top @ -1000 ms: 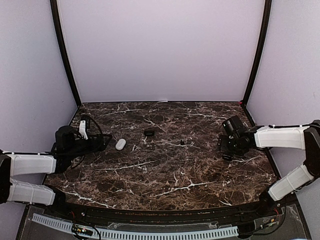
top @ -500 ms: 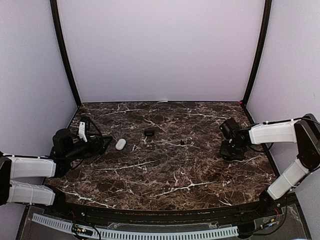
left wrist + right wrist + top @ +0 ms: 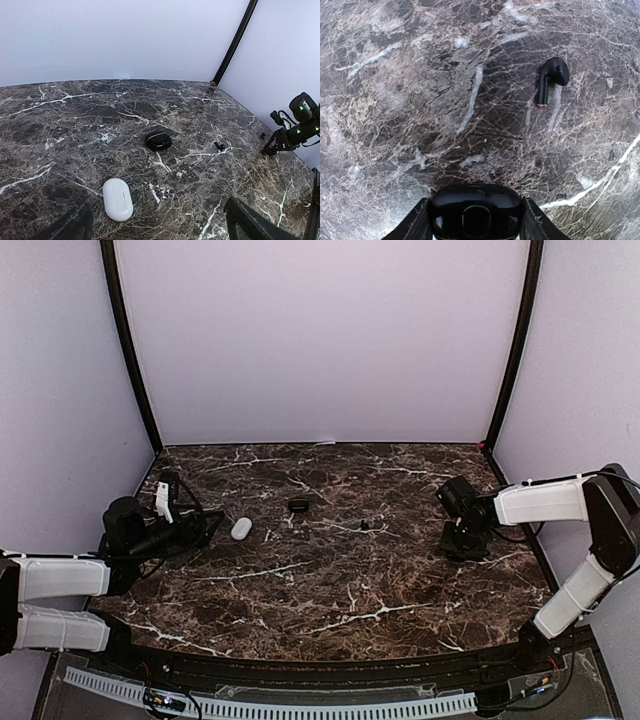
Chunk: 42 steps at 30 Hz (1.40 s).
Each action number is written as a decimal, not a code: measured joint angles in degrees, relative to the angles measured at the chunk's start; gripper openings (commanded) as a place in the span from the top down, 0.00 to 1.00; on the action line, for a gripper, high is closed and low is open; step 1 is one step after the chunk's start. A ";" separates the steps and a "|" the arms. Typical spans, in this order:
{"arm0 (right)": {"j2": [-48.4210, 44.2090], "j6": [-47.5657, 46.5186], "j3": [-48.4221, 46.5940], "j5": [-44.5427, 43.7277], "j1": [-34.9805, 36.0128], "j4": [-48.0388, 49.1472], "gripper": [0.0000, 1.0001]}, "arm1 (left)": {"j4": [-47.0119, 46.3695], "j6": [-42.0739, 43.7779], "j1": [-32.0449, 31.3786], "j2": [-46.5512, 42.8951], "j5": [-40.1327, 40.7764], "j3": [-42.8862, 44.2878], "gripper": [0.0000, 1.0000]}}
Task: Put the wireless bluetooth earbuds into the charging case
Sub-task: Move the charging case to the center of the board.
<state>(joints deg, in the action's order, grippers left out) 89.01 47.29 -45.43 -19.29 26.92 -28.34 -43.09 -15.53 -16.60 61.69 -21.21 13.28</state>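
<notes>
On the right of the marble table (image 3: pixel 330 590): right gripper (image 3: pixel 475 214) fingers pressed against both sides of the black case (image 3: pixel 476 200). 1 black earbud (image 3: pixel 549 80) lies loose just beyond. Left gripper (image 3: pixel 160 221) spread wide, empty. No bud seated, apparently; all insertion left.

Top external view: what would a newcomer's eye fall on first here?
The white case stands out most, pale on the dark marble table, left of centre. Far right, the right end effector hangs low; its wrist camera shows a glossy black case between its fingers, a black earbud lying beyond.
</notes>
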 measured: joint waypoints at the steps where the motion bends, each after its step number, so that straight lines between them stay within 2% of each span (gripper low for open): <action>1: 0.00 -0.02 0.00 0.04 0.09 0.00 0.48 | 0.00 0.02 0.00 -0.02 -0.02 0.00 0.05; 11: 0.04 -4.72 -0.04 4.81 2.34 2.89 0.47 | 0.02 0.37 0.00 0.02 -0.92 0.00 0.06; 19: 3.85 -16.44 -3.65 15.32 14.86 8.15 0.49 | -0.04 0.48 0.00 2.45 -2.34 0.00 0.05; 25: 4.98 -28.70 -4.17 24.37 26.23 12.59 0.51 | -0.07 0.57 0.00 2.97 -2.29 0.00 0.04; 31: 5.57 -38.82 -4.66 28.52 31.80 13.90 0.54 | -0.04 -0.11 0.00 2.97 -2.43 0.00 0.04; 35: 7.23 -44.35 -6.91 28.48 33.35 13.81 0.49 | 0.61 -0.57 0.00 2.75 -2.84 0.09 0.01; 42: 8.07 -49.70 -8.50 27.63 34.53 14.67 0.17 | 2.49 -4.81 0.00 -0.85 -0.79 0.20 0.01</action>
<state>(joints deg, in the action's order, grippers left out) 97.08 -2.42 -53.93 8.34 61.45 -13.67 -40.60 -20.34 -16.60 60.84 -22.00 13.47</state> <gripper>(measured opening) 0.709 0.991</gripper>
